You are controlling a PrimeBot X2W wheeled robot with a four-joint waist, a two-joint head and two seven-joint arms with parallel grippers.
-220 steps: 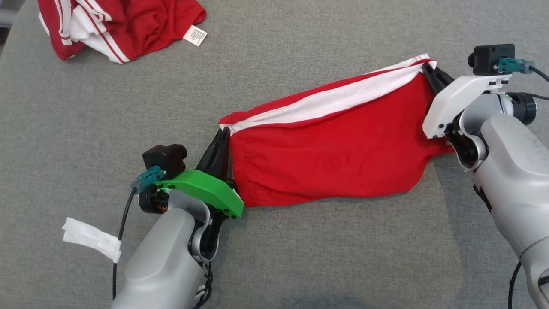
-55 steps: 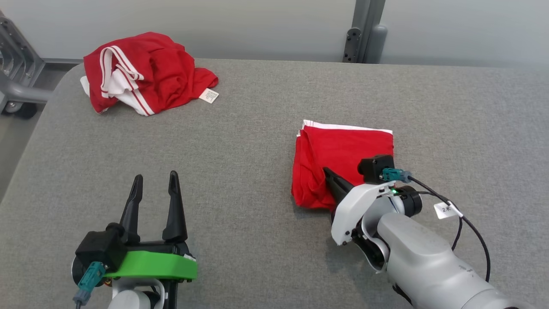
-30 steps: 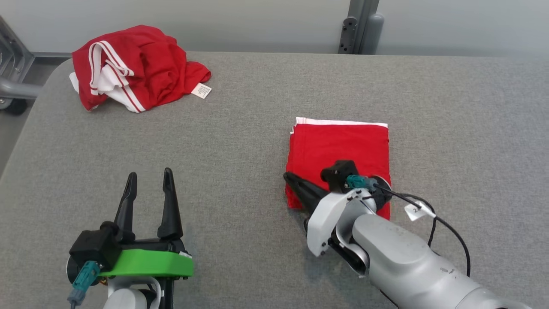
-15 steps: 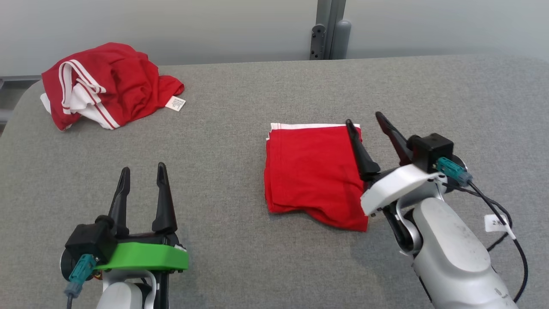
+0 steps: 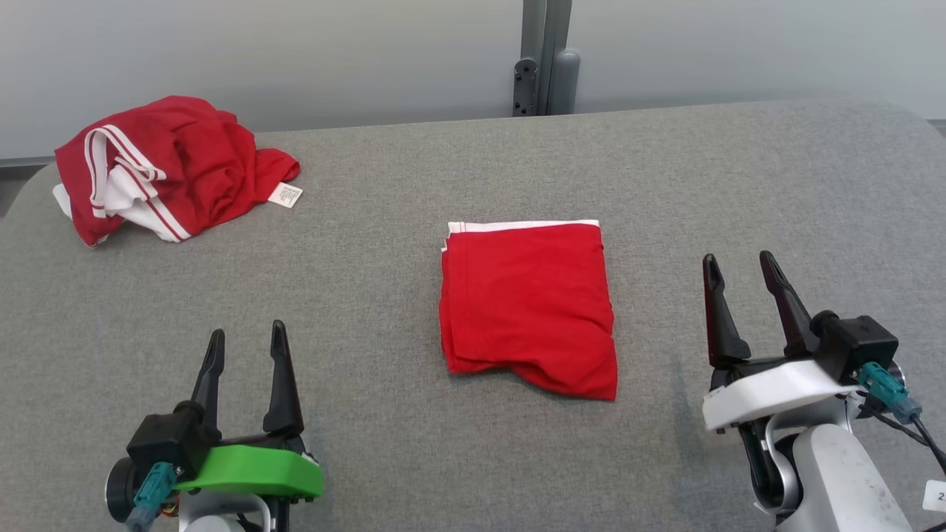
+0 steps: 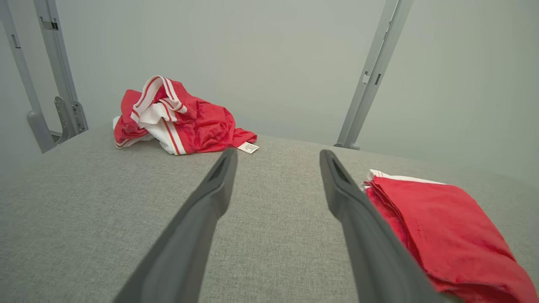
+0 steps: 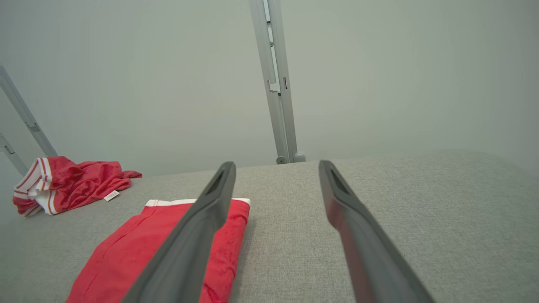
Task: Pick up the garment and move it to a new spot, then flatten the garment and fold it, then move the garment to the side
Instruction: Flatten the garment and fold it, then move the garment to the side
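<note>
Left pincer (image 5: 247, 329) released, folded red garment (image 5: 528, 307) laid flat on the grey desk (image 5: 384, 458), right pincer (image 5: 739, 257) released.
At the desk's far left corner a crumpled red-and-white garment (image 5: 166, 166) is seen, a white label at its edge. The left pincer is held at the lower left, jaws spread, nothing gripped. The folded red garment is placed near the middle, a white band along its far edge, well apart from the crumpled one. The right pincer is held at the lower right, jaws spread and empty, near the folded garment but not touching it.
</note>
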